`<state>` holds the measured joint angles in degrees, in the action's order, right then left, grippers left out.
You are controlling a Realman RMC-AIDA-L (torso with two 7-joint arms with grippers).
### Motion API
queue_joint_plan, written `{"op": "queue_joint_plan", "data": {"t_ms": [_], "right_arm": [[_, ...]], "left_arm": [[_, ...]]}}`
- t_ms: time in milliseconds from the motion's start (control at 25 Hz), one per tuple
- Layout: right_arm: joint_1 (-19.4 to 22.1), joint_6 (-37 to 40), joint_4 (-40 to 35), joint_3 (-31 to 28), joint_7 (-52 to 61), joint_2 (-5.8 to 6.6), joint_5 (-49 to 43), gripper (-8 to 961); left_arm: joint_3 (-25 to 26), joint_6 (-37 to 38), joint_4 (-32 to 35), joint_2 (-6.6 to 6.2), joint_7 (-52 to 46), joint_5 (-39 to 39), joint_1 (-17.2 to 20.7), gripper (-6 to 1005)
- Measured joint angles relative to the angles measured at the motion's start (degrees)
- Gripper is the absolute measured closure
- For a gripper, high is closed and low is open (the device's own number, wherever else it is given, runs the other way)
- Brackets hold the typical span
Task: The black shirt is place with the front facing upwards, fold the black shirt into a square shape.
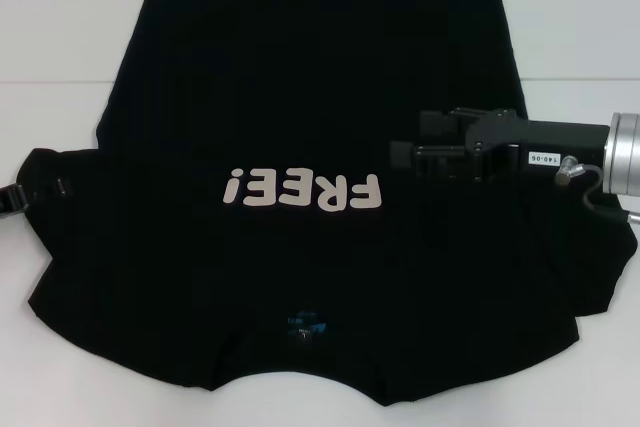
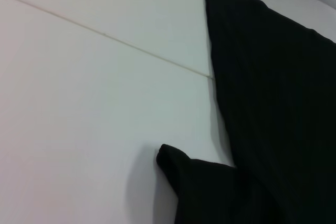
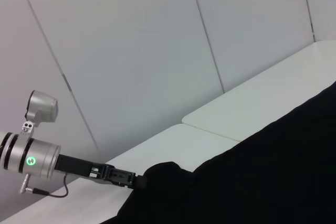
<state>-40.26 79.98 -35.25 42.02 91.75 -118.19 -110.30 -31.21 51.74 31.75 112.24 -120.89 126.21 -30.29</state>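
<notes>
Right gripper (image 1: 405, 155): arm reaching in level from the tabletop's right edge, over the black shirt (image 1: 300, 97) beside its lettering; fingers fully open. Left gripper (image 1: 12, 201): at the left edge, at the shirt's left sleeve tip, grasp not discernible. Shirt: flat on the white tabletop (image 1: 70, 27), front up, collar at the near edge, hem toward the far edge.

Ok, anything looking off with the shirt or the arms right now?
Nothing damaged. The black shirt lies flat, print up, on the table. The right gripper hovers over the chest beside the lettering; the left gripper is at the left sleeve's edge.
</notes>
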Motion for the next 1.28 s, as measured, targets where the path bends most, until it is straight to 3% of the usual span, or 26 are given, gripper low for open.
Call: {"op": "queue_joint_plan", "data": {"t_ms": [680,1280], "right_arm": [[-0.1,0.0,0.0,0.0,0.3,0.14,0.0,54],[-0.2,-0.1,-0.1,-0.1,0.4,-0.01,0.0,54]], "left_arm": [[-1.9,-2.4,0.3,0.42,0.2,0.0,-0.4,249],[-1.9,-3.7,0.4,0.45,-0.2,1.4,-0.7,798]]}}
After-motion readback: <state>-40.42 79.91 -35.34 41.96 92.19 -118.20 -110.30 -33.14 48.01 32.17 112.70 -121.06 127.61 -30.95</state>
